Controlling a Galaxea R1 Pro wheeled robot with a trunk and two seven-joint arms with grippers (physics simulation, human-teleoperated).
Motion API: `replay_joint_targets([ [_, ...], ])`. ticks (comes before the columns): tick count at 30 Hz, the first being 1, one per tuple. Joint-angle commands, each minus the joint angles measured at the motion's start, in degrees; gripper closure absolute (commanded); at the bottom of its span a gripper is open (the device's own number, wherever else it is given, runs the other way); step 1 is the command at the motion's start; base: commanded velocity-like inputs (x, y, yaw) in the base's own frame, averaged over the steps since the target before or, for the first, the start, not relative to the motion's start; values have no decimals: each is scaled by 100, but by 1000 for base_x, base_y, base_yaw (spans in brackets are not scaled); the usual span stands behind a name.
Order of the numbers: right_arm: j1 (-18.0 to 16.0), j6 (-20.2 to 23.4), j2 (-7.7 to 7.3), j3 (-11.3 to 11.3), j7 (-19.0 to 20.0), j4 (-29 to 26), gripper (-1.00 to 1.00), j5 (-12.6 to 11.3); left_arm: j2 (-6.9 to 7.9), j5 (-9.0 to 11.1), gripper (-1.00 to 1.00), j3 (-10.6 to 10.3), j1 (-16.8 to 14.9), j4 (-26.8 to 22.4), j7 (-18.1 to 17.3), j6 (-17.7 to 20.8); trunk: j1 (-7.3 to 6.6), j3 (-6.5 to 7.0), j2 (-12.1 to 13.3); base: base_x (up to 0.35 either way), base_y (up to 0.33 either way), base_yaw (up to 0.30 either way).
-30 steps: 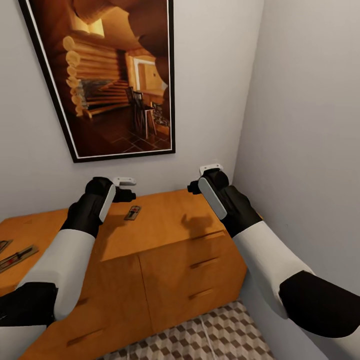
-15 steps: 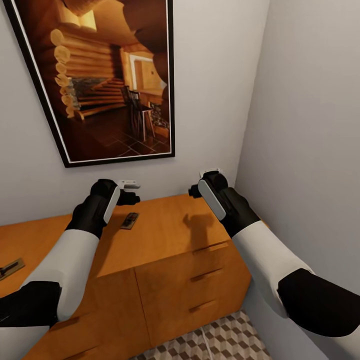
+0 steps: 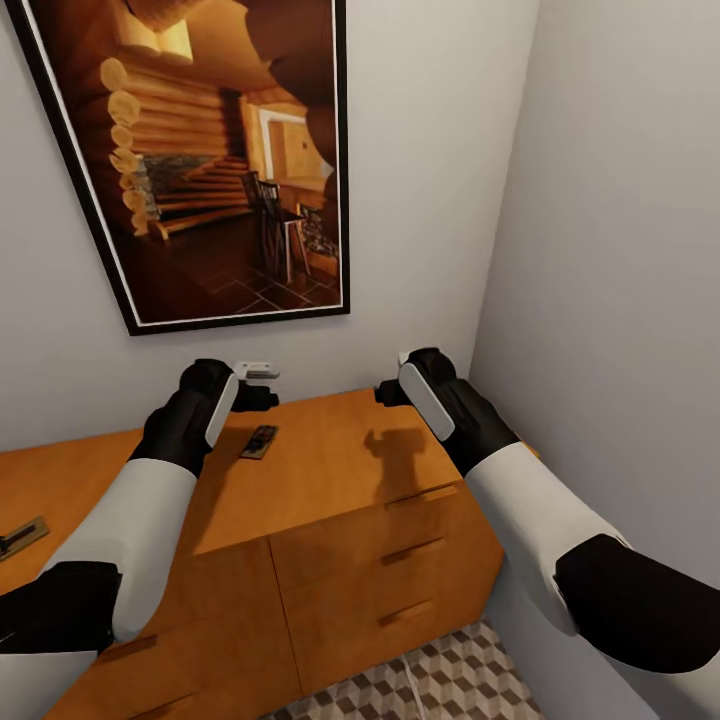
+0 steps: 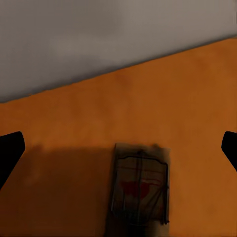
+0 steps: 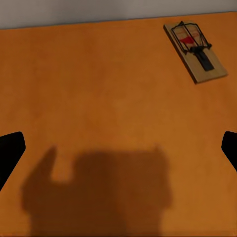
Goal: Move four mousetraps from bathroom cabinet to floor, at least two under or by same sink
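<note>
Both arms are held above the top of the cabinet (image 3: pixel 330 450), which stands against the wall below a framed picture (image 3: pixel 210 150). One mousetrap (image 3: pixel 260 441) lies flat on the cabinet top, just below and ahead of the left end effector (image 3: pixel 258 385); in the left wrist view it (image 4: pixel 140 190) sits between the spread fingertips, seen dark at both frame edges. The right end effector (image 3: pixel 392 385) is likewise spread, over bare wood, with another mousetrap off to one side. A third mousetrap (image 3: pixel 20 537) lies at the far left end of the top. The step in hand is judged to be the left-arm pick: a straight descent is advised, fingers centred across the trap's narrow sides, closing only once level with the thin base. A patch of bathroom floor (image 3: pixel 440 680) is seen below.
</note>
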Motion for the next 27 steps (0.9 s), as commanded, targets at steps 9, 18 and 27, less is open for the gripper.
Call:
replay_joint_targets([
  [9,-9,10,-6,13,-62,122,-100,-79,85,13,-100,24,-207,1053,-1,20,0,-6,-4,0,0,0],
  [18,-10,10,-12,13,-62,159,-100,-80,55,13,-100,21,-275,1598,-4,20,0,-6,-4,0,0,0],
  [27,-8,10,-13,13,-62,161,-100,-78,-76,15,-100,16,-275,1791,-74,19,0,-6,-4,0,0,0],
])
